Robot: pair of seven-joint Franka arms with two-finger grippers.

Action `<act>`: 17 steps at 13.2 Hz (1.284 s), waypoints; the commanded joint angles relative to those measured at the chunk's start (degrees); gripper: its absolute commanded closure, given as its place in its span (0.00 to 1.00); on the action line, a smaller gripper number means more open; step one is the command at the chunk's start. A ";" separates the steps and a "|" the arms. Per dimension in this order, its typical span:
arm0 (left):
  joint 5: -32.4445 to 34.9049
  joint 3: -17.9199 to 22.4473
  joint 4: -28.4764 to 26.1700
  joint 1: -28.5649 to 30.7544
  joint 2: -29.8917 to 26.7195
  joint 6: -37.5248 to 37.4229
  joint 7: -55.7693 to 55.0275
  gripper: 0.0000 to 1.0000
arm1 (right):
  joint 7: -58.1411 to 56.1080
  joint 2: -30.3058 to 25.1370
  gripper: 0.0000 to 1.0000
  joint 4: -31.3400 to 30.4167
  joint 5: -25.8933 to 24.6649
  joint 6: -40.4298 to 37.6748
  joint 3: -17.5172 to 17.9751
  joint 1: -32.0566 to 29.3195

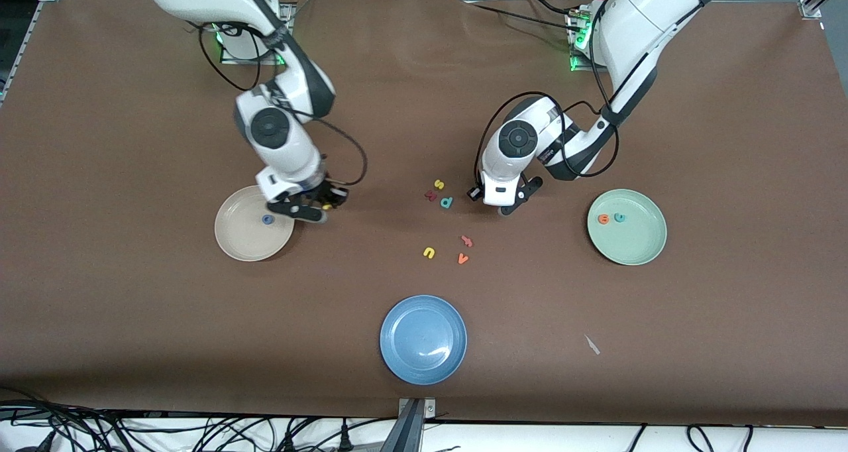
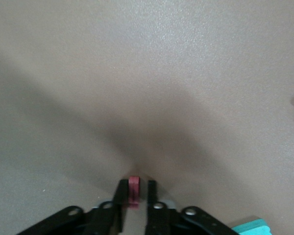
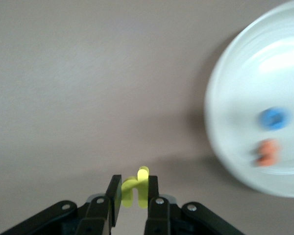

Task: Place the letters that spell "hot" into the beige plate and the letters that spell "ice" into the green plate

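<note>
The yellow h (image 3: 135,191) is pinched in the right gripper (image 1: 317,208) beside the beige plate (image 1: 233,243), ready for dropping in. The red i (image 2: 133,190) is between the left gripper's closing fingers, destined for the green plate (image 1: 639,248).

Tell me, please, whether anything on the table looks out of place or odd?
One thing: a small pale scrap lies alone on the brown table, nearer the camera than the green plate. It is no letter; what it is cannot be told. Nothing looks spilled or damaged.
</note>
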 commanded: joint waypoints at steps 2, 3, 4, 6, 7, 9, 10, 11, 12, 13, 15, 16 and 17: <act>2.57 0.48 0.42 0.18 0.45 -0.16 -0.54 1.00 | -18.02 -3.61 1.00 -1.07 -0.26 -4.79 2.74 -10.91; 2.57 0.47 0.59 0.53 0.10 -0.60 0.95 1.00 | -20.84 -3.61 0.89 -1.07 -0.17 -4.45 2.65 -12.41; 2.48 0.39 1.12 1.40 -0.77 -1.04 2.88 1.00 | -22.69 -3.52 0.45 -0.99 -0.17 -4.10 1.87 -13.21; 2.05 -0.57 1.30 5.17 -4.28 -5.58 6.65 1.00 | -22.54 -3.61 0.00 -0.64 0.44 -3.65 0.98 -13.31; 1.17 -2.23 1.38 8.15 -5.78 -7.96 10.85 1.00 | -22.80 -4.04 0.00 0.41 1.23 -4.70 0.98 -13.31; -0.24 -7.93 1.39 17.88 -7.72 -13.40 19.98 1.00 | -20.79 -6.50 0.00 3.39 1.59 -11.52 0.98 -13.31; -0.24 -11.01 1.39 23.59 -8.07 -16.48 25.08 1.00 | -19.91 -7.73 0.00 6.71 1.59 -17.48 0.98 -13.22; -0.16 -14.00 1.39 29.04 -8.16 -19.64 30.53 1.00 | -19.73 -8.52 0.00 11.36 1.50 -24.33 0.98 -13.22; 0.11 -15.94 1.39 33.88 -8.25 -22.37 36.32 1.00 | -19.64 -8.70 0.00 16.63 1.41 -31.62 0.89 -13.13; 0.54 -16.48 1.21 37.07 -8.34 -23.79 41.25 1.00 | -19.72 -9.14 0.00 21.38 1.32 -37.78 0.81 -13.13; 3.60 -15.97 0.51 41.56 -7.82 -24.42 50.57 1.00 | -20.16 -10.98 0.00 25.28 1.50 -43.89 -0.24 -13.13; 6.93 -15.96 0.42 44.28 -6.68 -24.42 54.01 1.00 | -20.34 -12.30 0.00 25.38 2.19 -44.60 -1.47 -13.04; 9.66 -15.96 0.42 46.39 -5.45 -24.25 56.40 1.00 | -21.30 -13.35 0.00 25.38 4.46 -45.57 -2.61 -12.96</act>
